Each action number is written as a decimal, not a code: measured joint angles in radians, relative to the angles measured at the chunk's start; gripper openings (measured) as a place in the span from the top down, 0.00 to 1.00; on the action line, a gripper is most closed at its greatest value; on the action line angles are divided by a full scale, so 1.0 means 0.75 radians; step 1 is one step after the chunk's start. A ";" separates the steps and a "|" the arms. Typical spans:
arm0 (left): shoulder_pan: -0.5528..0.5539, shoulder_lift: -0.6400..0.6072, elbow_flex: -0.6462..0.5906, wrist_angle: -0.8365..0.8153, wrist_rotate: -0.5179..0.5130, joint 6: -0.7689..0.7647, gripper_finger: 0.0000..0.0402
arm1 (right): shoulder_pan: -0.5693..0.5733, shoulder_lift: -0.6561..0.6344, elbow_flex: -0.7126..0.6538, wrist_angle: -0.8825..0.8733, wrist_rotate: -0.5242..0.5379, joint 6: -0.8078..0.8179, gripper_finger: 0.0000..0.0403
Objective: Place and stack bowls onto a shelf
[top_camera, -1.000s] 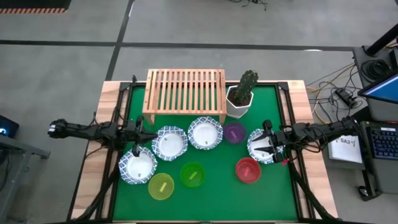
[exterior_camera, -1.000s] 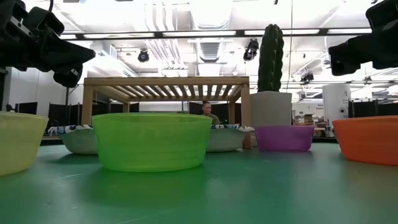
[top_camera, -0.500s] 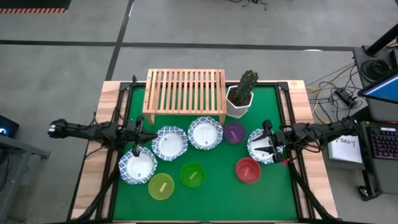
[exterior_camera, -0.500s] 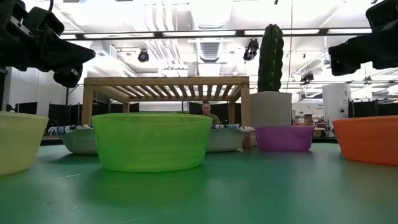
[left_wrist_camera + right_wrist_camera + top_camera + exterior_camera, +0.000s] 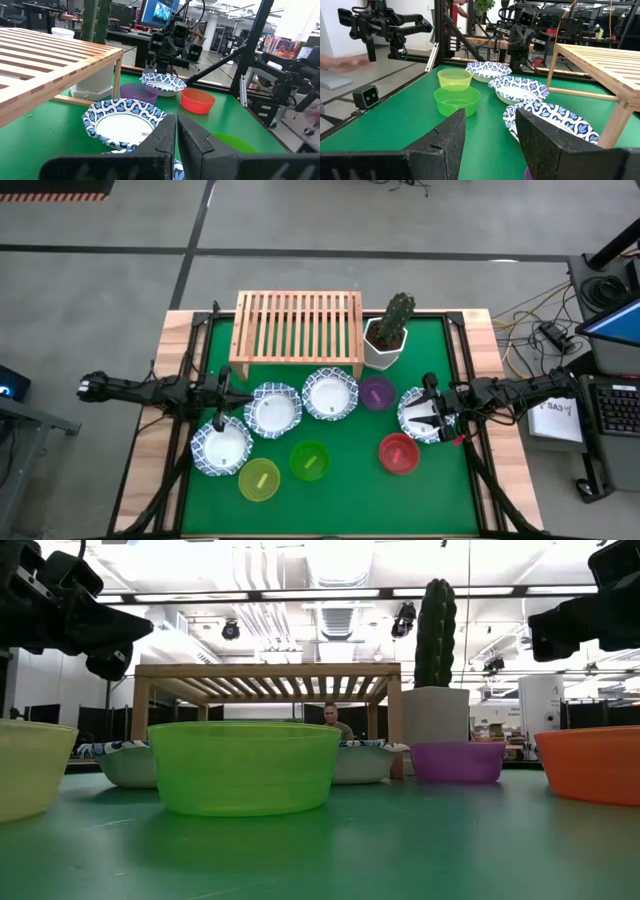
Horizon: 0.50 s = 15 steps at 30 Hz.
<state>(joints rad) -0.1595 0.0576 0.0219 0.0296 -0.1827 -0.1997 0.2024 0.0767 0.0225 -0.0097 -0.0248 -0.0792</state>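
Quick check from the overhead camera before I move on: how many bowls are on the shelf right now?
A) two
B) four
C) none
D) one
C: the shelf shows only bare slats, and all eight bowls sit on the green table, for example the purple bowl and the red bowl.
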 joint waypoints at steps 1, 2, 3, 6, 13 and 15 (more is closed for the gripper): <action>0.000 0.000 0.000 0.000 0.000 0.000 1.00 | 0.000 0.000 0.000 0.000 0.000 0.000 0.59; 0.000 0.000 0.000 0.000 0.000 0.000 1.00 | 0.000 0.000 0.000 0.000 0.000 0.000 0.59; 0.000 0.000 0.000 0.000 0.000 0.000 1.00 | 0.000 0.000 0.000 0.000 0.000 0.000 0.59; 0.000 0.000 0.000 0.000 0.000 0.000 1.00 | 0.000 0.000 0.000 0.000 0.000 0.000 0.59; 0.000 0.000 -0.001 0.026 0.000 0.005 1.00 | 0.000 0.000 -0.005 0.078 0.019 0.108 0.59; -0.001 0.000 -0.001 0.066 0.000 -0.033 1.00 | 0.001 0.000 -0.005 0.127 0.026 0.375 0.59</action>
<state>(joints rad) -0.1601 0.0574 0.0216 0.0792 -0.1827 -0.2242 0.2028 0.0767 0.0189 0.0853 -0.0056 0.2017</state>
